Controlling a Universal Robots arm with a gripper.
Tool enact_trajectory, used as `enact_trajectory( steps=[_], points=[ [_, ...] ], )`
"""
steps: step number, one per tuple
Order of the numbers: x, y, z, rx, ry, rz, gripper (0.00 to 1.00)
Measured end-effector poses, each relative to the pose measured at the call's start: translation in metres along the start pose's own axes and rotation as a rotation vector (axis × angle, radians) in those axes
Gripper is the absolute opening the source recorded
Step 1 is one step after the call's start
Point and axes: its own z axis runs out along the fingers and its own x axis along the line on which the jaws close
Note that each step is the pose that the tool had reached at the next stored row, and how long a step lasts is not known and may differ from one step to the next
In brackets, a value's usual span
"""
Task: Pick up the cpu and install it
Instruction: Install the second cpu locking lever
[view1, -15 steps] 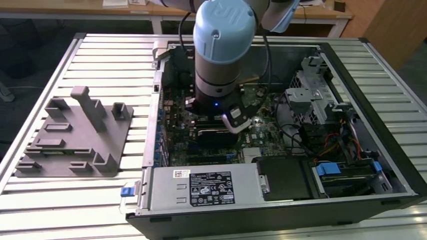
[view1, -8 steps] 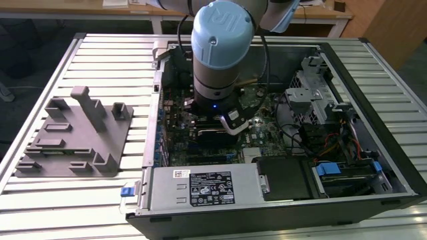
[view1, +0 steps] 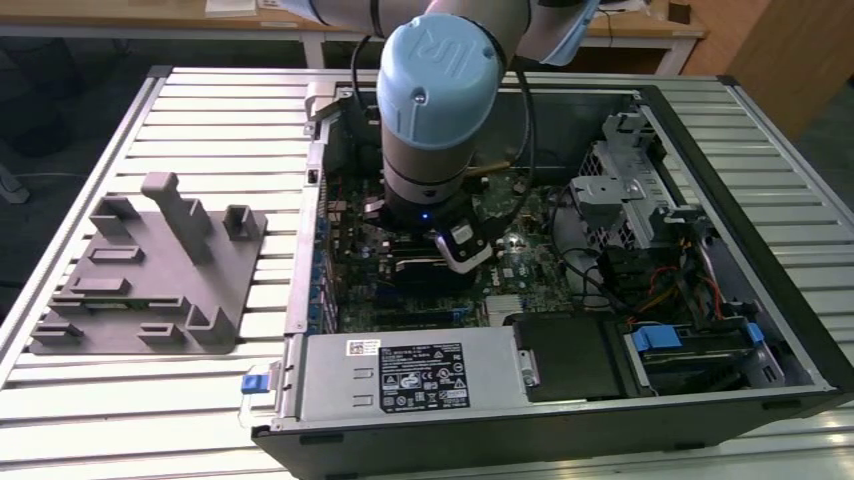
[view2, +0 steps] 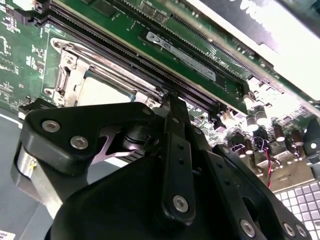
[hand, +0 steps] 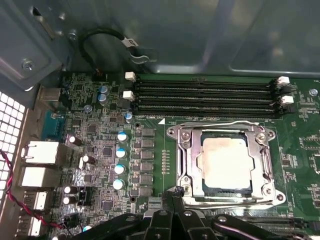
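Observation:
The cpu, a pale silvery square, lies flat inside the metal socket frame on the green motherboard. It also shows as a pale patch in the second wrist view, beyond the gripper's black linkage. My gripper hangs low over the board, inside the computer case. Its fingertips are pressed together with nothing between them. They sit at the socket frame's outer corner, beside the cpu and not over it. In the exterior view the arm's wrist hides the socket.
Several black memory slots run along one side of the socket. Capacitors and rear ports stand on the other side. A grey plastic tray with upright posts lies at the exterior view's left. The power supply and drive bays crowd the case.

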Motion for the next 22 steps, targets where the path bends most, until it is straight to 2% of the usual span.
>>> enact_trajectory(
  steps=[3, 5, 13, 18, 22],
  points=[
    [0.0003, -0.0001, 0.0007, -0.0104, -0.0004, 0.000, 0.11],
    [0.0003, -0.0002, 0.0012, -0.0117, -0.0005, 0.000, 0.11],
    [0.0009, -0.0011, 0.0036, -0.0114, -0.0003, 0.000, 0.11],
    [0.0011, -0.0013, 0.0041, -0.0066, -0.0002, 0.000, 0.11],
    [0.0012, -0.0013, 0.0042, -0.0064, -0.0004, 0.000, 0.11]
  ],
)
